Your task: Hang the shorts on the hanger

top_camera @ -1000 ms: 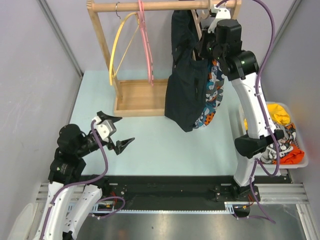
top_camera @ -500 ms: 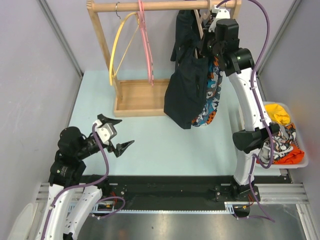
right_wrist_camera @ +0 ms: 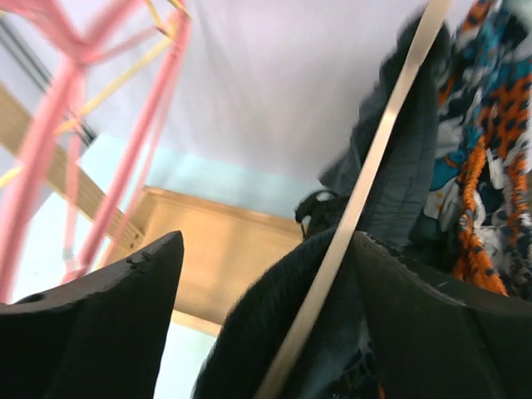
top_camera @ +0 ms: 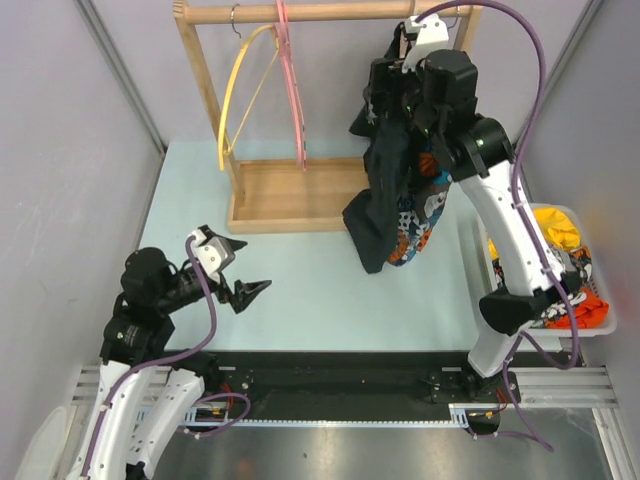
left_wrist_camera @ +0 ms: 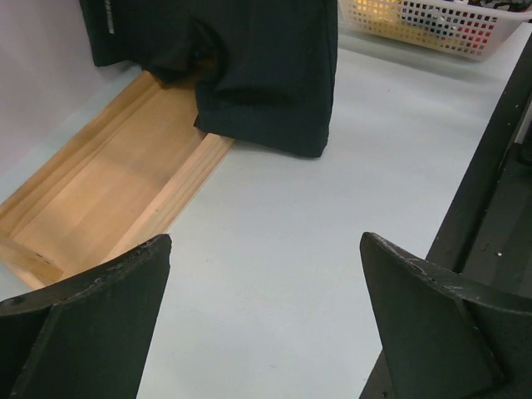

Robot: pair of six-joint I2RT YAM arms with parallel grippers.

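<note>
The dark navy shorts (top_camera: 385, 200) hang from the rack's top rail, draped over the thin tan hanger (right_wrist_camera: 374, 158), whose bar runs diagonally across the right wrist view. My right gripper (top_camera: 383, 95) is up at the top of the shorts (right_wrist_camera: 258, 332) and stands open, its jaws (right_wrist_camera: 268, 241) either side of the fabric and the hanger bar without closing on them. My left gripper (top_camera: 252, 263) hovers high over the table at the near left, open with nothing in it (left_wrist_camera: 266, 241). The lower part of the shorts (left_wrist_camera: 266, 75) shows ahead of it.
A colourful patterned garment (top_camera: 425, 200) hangs right behind the shorts. A yellow hanger (top_camera: 240, 90) and a pink hanger (top_camera: 292, 80) hang on the wooden rail (top_camera: 300, 12). The rack's wooden base (top_camera: 285, 195) lies on the table. A white basket (top_camera: 575, 325) of clothes sits at the right edge.
The right gripper has opened, letting go of the hanger and shorts, and shifted left along the rail. The shorts swung and now hang narrower. The left arm barely moved.
</note>
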